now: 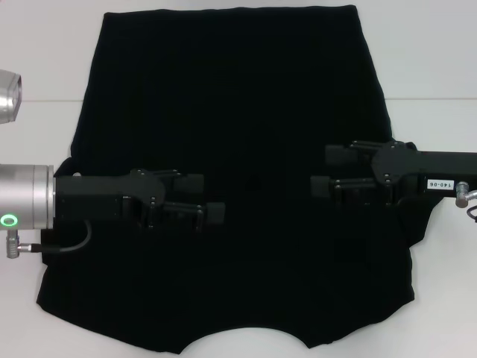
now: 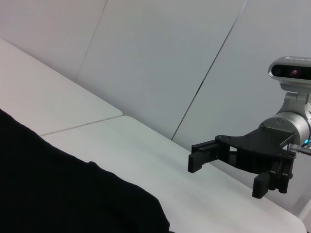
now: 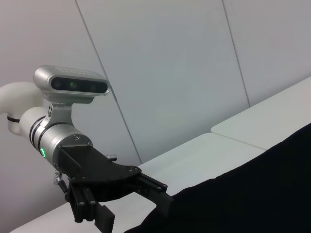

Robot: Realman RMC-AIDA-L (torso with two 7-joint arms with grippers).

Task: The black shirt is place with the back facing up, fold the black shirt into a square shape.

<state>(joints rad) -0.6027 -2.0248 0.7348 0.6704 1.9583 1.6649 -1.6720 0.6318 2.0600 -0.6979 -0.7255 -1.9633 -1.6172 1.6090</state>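
The black shirt [image 1: 238, 97] lies spread flat on the white table [image 1: 432, 67], its curved neckline at the near edge and no lettering showing. My left gripper [image 1: 212, 198] hovers open over the shirt's left-middle, fingers pointing right. Facing it over the right-middle is my right gripper [image 1: 320, 171], also open, with nothing between its fingers. The left wrist view shows the right gripper [image 2: 223, 177] open above the table, with the shirt [image 2: 58, 194] in the foreground. In the right wrist view the left gripper [image 3: 138, 213] stands open at the shirt's [image 3: 252, 194] edge.
Bare white tabletop [image 1: 37, 60] surrounds the shirt at left, right and far side, with a seam line across it. Grey wall panels [image 2: 170, 58] stand behind the table. A silver arm part [image 1: 9, 95] sits at the far left.
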